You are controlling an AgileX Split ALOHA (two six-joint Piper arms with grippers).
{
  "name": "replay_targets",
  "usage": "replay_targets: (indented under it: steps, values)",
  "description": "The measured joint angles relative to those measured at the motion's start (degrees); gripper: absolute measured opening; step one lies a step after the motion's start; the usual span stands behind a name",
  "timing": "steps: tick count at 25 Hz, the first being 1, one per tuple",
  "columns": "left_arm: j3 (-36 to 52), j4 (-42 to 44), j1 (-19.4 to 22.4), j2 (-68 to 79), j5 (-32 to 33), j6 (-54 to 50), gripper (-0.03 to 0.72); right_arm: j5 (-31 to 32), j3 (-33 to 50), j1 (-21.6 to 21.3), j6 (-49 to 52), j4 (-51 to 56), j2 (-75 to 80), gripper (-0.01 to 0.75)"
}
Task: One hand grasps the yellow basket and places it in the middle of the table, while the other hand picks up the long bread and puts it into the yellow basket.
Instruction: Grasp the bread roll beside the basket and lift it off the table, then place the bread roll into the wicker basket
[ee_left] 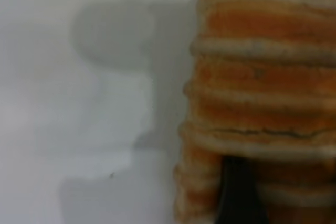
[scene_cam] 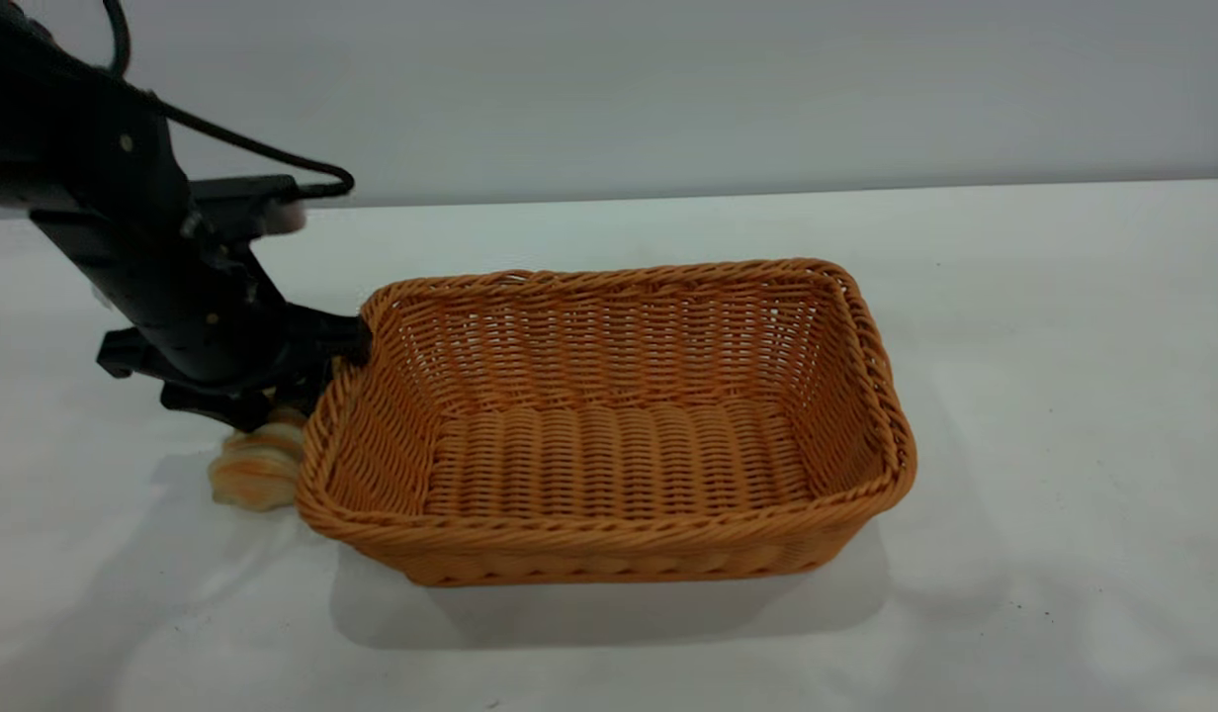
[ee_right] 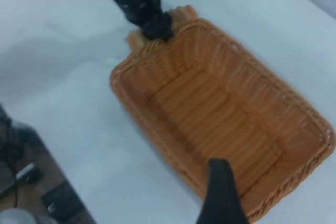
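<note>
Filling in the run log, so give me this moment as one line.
left gripper: at long bread, beside basket's left end | yellow basket: on table, holds nothing | right gripper: raised high, off to basket's side

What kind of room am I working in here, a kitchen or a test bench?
Most likely a lab test bench, not a kitchen: a bare white table against a plain grey wall, holding only the yellow basket and the long bread, with cables and gear visible beyond the table's edge in the right wrist view.

plain pale grey wall (scene_cam: 668, 89) behind, soft shadows under even light, dark clutter (ee_right: 31, 187) off one edge
</note>
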Motion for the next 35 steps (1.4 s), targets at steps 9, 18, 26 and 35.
replay_targets:
  steps: [9,18,26,35]
  values:
    - [-0.36,-0.37,0.37,0.25,-0.2,2.98,0.114,2.1,0.0,0.0,-0.06,-0.37,-6.19,0.536]
    - [-0.24,2.6,3.84,-8.04,8.44,6.48,0.065,2.29,0.0,0.0,-0.06,-0.37,-8.1,0.536]
    - [-0.24,0.67,1.23,-21.09,12.57,6.54,0.065,2.29,0.0,0.0,-0.12,-0.37,-8.1,0.536]
    - [-0.19,-2.74,-14.05,-22.34,11.21,6.6,0.065,2.47,0.0,0.0,-0.12,-0.37,-8.1,0.535]
